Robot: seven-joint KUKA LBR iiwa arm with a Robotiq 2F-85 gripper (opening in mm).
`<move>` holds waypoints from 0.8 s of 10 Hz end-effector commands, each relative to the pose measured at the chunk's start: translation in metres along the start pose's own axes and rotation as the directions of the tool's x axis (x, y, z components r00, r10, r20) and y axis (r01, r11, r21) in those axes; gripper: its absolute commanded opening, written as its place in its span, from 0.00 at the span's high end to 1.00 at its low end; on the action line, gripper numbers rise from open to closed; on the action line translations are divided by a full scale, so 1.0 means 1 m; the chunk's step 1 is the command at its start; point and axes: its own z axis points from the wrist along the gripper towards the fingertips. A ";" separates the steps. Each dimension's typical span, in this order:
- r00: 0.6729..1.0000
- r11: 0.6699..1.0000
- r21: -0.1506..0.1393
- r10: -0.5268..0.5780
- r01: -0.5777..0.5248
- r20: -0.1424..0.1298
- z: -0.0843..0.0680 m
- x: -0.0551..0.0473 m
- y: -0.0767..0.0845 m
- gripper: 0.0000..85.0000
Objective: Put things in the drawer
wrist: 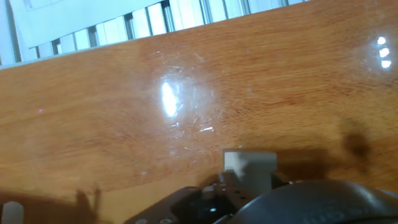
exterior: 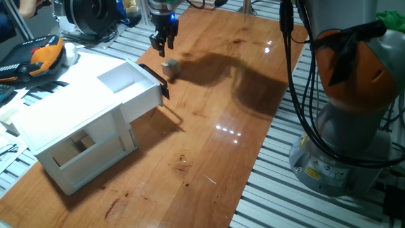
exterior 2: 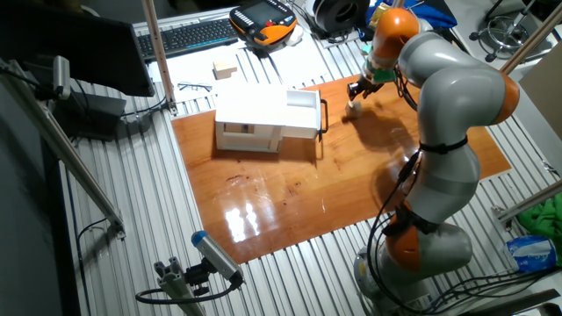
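Cube point(exterior: 169, 68), small, pale beige and plain-faced, is sitting on the wooden table point(exterior: 215, 126) just beyond the pulled-out drawer point(exterior: 136, 88) and its black handle point(exterior: 155, 79). I'm watching the gripper point(exterior: 163, 43) hanging above it, fingers parted and holding nothing. From the other side, the cube point(exterior 2: 354, 107) is lying right of the drawer point(exterior 2: 303, 112), under the gripper point(exterior 2: 362, 89). Hand camera: I'm seeing the cube's point(wrist: 250, 167) pale face close in, resting on the wood.

Glossy wooden tabletop point(exterior: 209, 139), slatted metal bench point(exterior 2: 158, 193), black keyboard point(exterior 2: 189, 35), glare spots.
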 end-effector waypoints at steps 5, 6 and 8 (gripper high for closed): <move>1.000 1.000 -0.006 0.013 -0.013 -0.003 0.015 0.002 -0.004 0.40; 1.000 1.000 -0.008 0.017 -0.017 0.000 0.019 0.003 -0.005 0.40; 1.000 1.000 -0.012 0.027 -0.027 0.000 0.022 0.003 -0.005 0.40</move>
